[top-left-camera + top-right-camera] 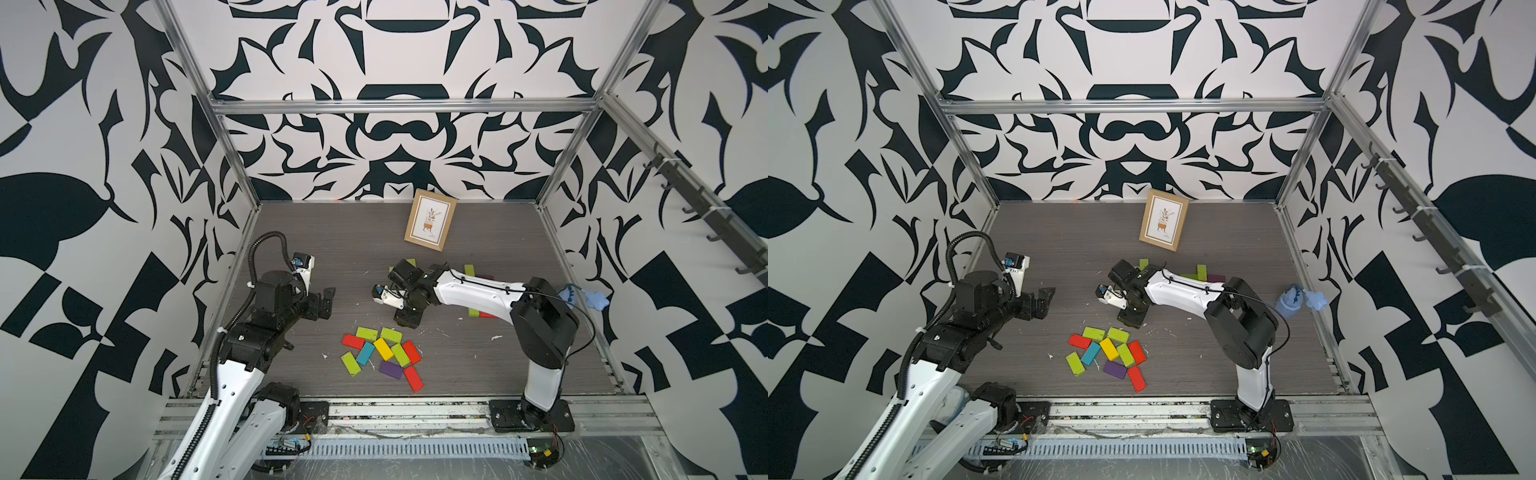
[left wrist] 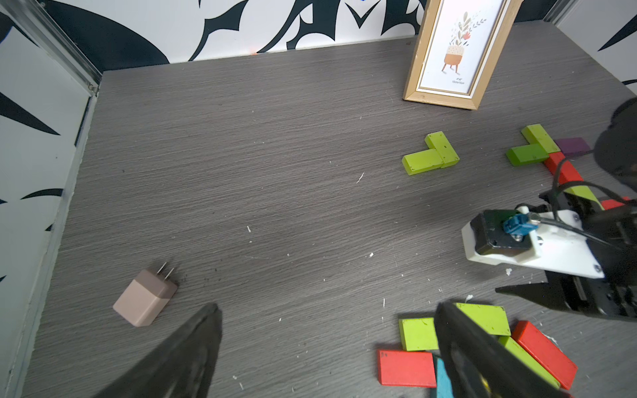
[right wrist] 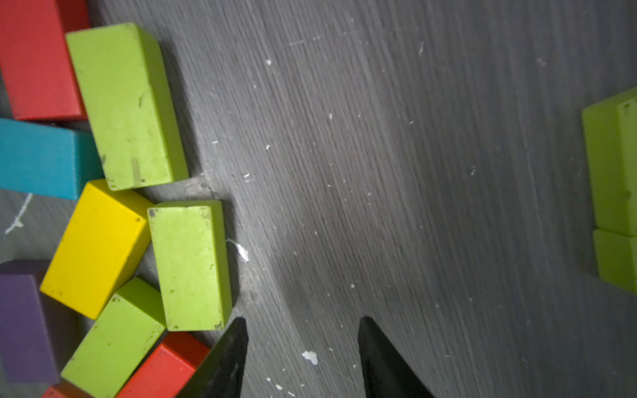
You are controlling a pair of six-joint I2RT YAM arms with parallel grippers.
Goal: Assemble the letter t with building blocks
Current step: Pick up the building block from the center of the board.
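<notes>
Left gripper [image 1: 323, 302]: jaws wide apart, empty, left | Right gripper [image 3: 303, 330]: jaws apart, empty, just beyond pile's far edge | small flat multicoloured building blocks [image 1: 383, 350]: loose pile, near-centre of grey desk [image 1: 316, 249]

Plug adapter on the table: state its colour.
Dusty pink adapter, darker mauve at its pronged end; the left wrist view shows it best.
</notes>
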